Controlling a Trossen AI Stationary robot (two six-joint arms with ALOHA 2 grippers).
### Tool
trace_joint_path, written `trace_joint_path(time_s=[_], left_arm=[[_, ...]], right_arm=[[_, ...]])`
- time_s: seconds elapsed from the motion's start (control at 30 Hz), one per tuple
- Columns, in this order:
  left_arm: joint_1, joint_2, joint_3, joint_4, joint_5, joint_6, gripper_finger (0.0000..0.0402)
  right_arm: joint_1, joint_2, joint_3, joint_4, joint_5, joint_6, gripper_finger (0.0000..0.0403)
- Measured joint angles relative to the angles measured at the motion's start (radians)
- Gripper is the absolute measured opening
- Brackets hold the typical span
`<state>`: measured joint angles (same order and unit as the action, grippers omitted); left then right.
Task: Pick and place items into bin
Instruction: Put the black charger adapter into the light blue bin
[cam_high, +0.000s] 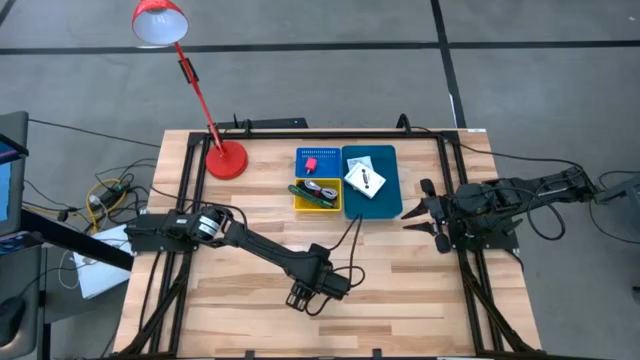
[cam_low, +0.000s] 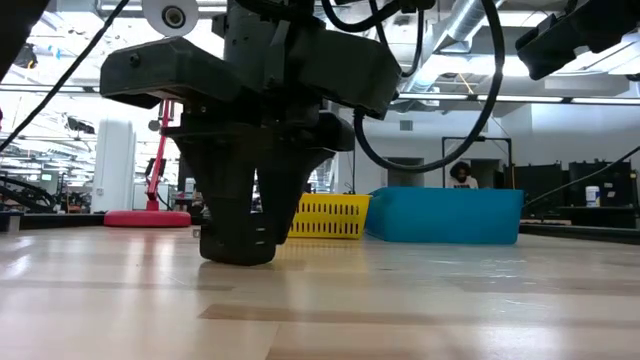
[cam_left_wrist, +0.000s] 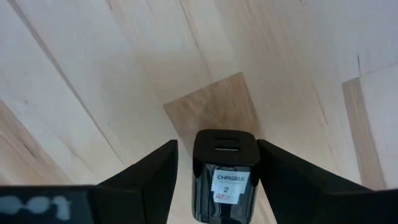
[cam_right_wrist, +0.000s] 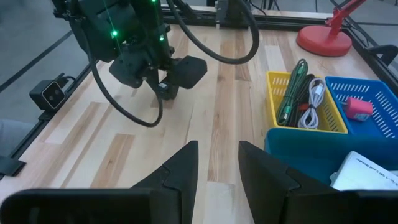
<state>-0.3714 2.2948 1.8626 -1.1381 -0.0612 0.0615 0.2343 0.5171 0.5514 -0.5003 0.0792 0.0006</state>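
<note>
Reaching low, left gripper straddles black charger block on table.

Table front open; bins & lamp block back.

A white label on the black charger, sitting between the left claw's fingers, is showing "CHRGBLK" with a "2" under it and red marks below that are too blurred to read. The white packet in the teal bin is carrying black print too small to read.
</note>
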Motion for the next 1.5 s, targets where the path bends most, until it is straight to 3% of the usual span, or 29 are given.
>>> trace_joint_path(time_s=[0.37, 1.5], left_arm=[[0.0, -0.001, 0.0, 0.0, 0.01, -0.027, 0.0144], [0.02, -0.001, 0.003, -0.064, -0.085, 0.029, 0.0138]], right_arm=[[0.0, 0.0, 0.0, 0.0, 0.0, 0.0, 0.0108], [0.0, 0.0, 0.0, 0.0, 0.0, 0.0, 0.0108]])
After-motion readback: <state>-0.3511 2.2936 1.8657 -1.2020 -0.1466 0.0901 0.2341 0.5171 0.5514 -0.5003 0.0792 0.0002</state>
